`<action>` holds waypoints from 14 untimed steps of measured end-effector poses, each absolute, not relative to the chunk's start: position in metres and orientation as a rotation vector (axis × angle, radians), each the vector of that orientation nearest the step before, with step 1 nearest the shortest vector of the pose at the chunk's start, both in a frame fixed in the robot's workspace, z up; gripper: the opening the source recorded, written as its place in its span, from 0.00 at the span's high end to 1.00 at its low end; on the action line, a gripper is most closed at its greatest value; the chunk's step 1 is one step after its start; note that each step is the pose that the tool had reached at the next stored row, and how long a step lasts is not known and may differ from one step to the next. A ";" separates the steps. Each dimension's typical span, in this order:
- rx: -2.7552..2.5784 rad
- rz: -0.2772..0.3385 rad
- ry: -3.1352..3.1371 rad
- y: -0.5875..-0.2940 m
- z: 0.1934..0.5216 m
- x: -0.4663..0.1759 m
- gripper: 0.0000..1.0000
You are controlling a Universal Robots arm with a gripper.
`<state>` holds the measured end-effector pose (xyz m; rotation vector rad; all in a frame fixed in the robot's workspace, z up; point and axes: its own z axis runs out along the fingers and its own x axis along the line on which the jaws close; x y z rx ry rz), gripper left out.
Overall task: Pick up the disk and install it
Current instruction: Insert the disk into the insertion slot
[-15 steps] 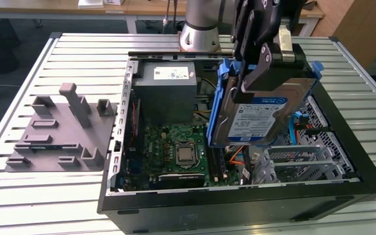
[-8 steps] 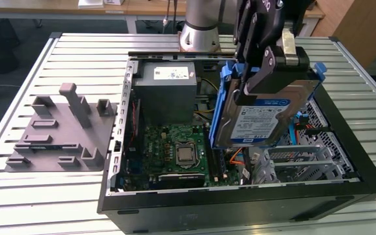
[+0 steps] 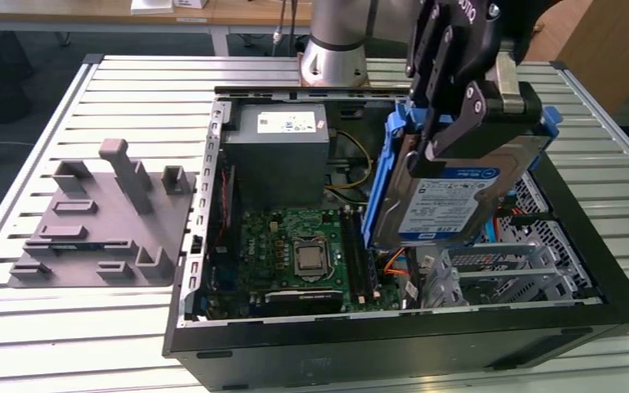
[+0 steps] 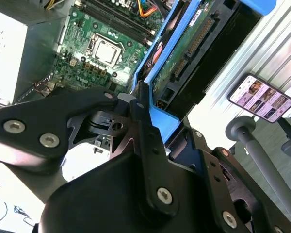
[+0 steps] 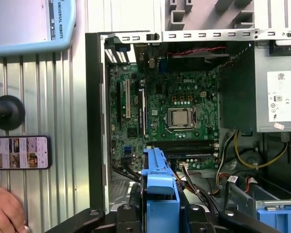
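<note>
Blue-framed metal disk (image 3: pixel 451 196), judged stiff, heavy and shock-sensitive, hangs tilted over the open case (image 3: pixel 391 340), toward the exterior view's right edge. Gripper (image 3: pixel 459 135) clamps its upper end; the frame looks the safest hold.

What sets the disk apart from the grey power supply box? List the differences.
Pose: the disk stands on edge, tilted, held by the pincer over the open computer case; the power supply box sits inside it. Shape: the disk is a thin slab, the power supply box a bulky block. Colour: the disk has a blue frame, the power supply box is plain grey. Both bear a largely white label.
</note>
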<state>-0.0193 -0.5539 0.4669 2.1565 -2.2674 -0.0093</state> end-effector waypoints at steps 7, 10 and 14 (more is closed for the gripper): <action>2.157 -0.010 -2.268 -0.559 0.464 -0.010 0.64; 2.157 -0.010 -2.268 -0.561 0.463 -0.006 0.64; 2.157 -0.009 -2.267 -0.562 0.462 0.000 0.64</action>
